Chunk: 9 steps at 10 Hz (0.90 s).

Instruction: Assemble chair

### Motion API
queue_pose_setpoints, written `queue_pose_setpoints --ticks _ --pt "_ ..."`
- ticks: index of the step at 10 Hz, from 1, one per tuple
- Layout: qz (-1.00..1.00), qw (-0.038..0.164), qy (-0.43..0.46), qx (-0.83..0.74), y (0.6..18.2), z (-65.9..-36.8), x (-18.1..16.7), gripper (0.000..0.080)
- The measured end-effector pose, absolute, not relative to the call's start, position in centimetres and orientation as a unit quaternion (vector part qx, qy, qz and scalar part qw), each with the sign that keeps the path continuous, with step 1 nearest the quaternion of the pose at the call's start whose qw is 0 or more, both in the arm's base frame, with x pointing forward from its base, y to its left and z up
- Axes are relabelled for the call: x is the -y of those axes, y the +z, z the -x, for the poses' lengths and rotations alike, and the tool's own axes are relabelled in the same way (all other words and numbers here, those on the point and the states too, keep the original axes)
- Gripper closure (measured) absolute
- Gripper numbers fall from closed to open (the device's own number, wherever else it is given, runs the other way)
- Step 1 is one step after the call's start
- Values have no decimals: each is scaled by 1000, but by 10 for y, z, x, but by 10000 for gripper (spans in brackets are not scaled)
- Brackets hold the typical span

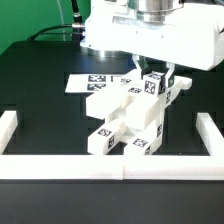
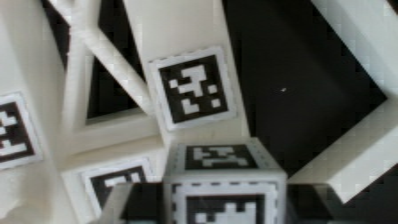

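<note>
one white chair (image 1: pixel 130 118), part built, sits about the middle of the black table (image 1: pixel 40 110). it is inside the white rail (image 1: pixel 100 166) and nearer the camera than the marker board (image 1: pixel 92 83). from where i stand it looks like a blocky stack of tagged pieces, with a taller bit rising on the exterior view's right.

the arm hangs straight over that taller bit, with the hand (image 1: pixel 153 76) right down at its top. the wrist view looks past a small tagged block (image 2: pixel 217 185) close under the camera to the crossed bars of the frame (image 2: pixel 107 70), which carry a tag (image 2: pixel 192 88) of their own. the block sits where the fingers would meet, so the hand has closed about it. i can make out the fingers in the exterior view, one on either side of the block, held partly open by it, so they have a hold on it.

my guess is the step in hand is taking hold of this upper piece, either to seat it or to turn it home. the next move wants that hold kept firm and square. with it comes a gentle press or twist, kept in line with the joint so the rest of the stack doesn't shift or tip.
</note>
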<state>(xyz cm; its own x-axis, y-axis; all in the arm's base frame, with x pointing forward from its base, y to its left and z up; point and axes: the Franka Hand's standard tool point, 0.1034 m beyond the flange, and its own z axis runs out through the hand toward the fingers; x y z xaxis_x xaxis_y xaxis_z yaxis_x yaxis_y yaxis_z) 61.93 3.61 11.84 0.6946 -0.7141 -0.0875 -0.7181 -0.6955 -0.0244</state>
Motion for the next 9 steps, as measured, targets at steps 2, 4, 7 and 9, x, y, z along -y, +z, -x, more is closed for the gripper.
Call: queue_pose_setpoints --ticks 2,4,7,9 --pt "915 28 36 -401 118 -619 -36 515" --pt "884 26 38 -465 118 -619 -37 514" --pt "833 22 40 -551 119 -620 -37 512" --pt "800 21 41 -599 119 -620 -37 512"
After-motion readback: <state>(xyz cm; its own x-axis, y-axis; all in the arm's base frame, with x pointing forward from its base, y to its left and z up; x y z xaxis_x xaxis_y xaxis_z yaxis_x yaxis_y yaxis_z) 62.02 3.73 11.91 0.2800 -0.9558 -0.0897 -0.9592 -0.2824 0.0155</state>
